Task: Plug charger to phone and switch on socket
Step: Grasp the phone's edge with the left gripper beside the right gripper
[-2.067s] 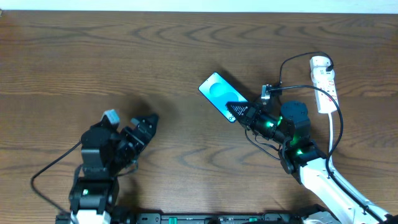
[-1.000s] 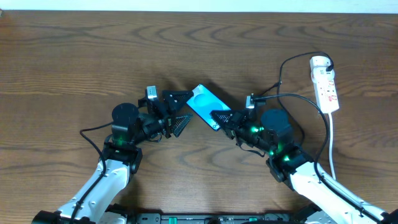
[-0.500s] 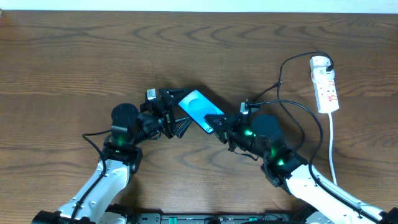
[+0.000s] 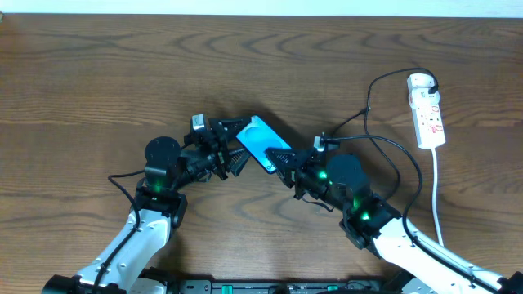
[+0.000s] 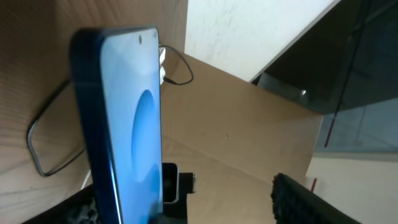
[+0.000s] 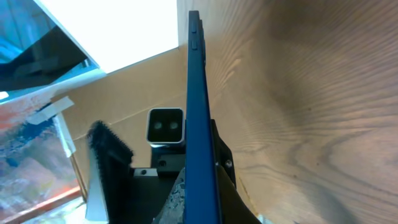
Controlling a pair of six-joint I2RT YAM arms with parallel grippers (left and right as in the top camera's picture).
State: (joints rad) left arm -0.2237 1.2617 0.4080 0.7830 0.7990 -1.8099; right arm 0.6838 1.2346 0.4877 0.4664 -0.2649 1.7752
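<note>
The phone (image 4: 260,140), with its blue-cyan screen up, hangs over the middle of the table. My right gripper (image 4: 284,157) is shut on its lower right end. In the right wrist view the phone (image 6: 196,93) shows edge-on between the jaws (image 6: 202,186). My left gripper (image 4: 234,147) is open, with the phone's upper left end between its fingers. In the left wrist view the phone (image 5: 130,124) lies close to one finger, the other far off (image 5: 186,208). The white socket (image 4: 426,114) lies at the far right. The charger's black cable (image 4: 369,98) loops from it towards my right arm; its plug tip cannot be made out.
The socket's white cord (image 4: 437,188) runs down the right side towards the table's front edge. A second black cable (image 4: 409,159) arcs beside my right arm. Both arms meet at the table's middle.
My right gripper has carried the phone a little leftwards and frontwards, near the table's middle. My left arm has come up from the front left, and its open jaws now straddle the phone's end.
</note>
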